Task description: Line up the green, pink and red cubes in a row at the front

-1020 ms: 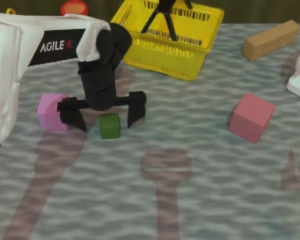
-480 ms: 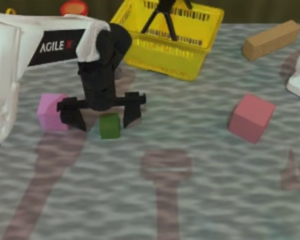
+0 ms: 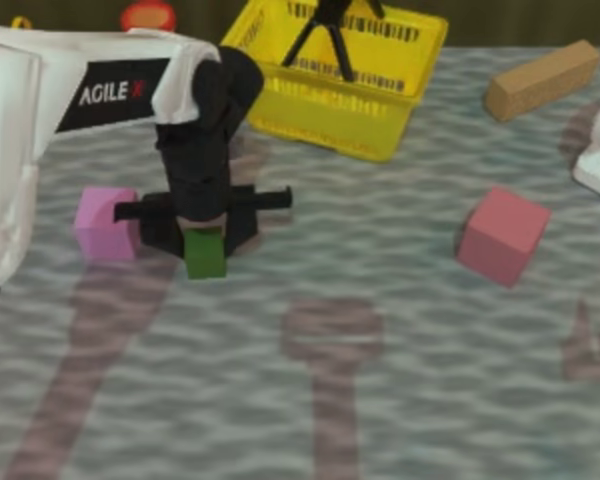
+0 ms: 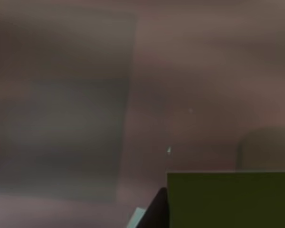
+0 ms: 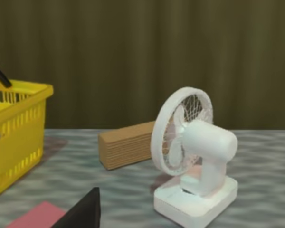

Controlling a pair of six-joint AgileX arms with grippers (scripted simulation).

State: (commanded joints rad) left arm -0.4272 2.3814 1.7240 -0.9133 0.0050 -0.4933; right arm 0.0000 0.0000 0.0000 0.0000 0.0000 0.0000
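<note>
At tabletop left: left gripper [image 3: 204, 228] — pinching green cube [image 3: 205, 255], just beside pink cube [image 3: 104, 222].
Red cube [image 3: 502, 235]: well apart, right.
Right gripper: fingers not discernible.

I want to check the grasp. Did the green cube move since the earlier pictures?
Yes. The green cube shifted slightly to the top view's left, closer to the pink cube, as the left gripper shut on it.

Left gripper [image 3: 204, 240] fingers, spread wide a second ago, have closed onto the green cube [image 3: 205, 254]; cube has shifted slightly left.
</note>
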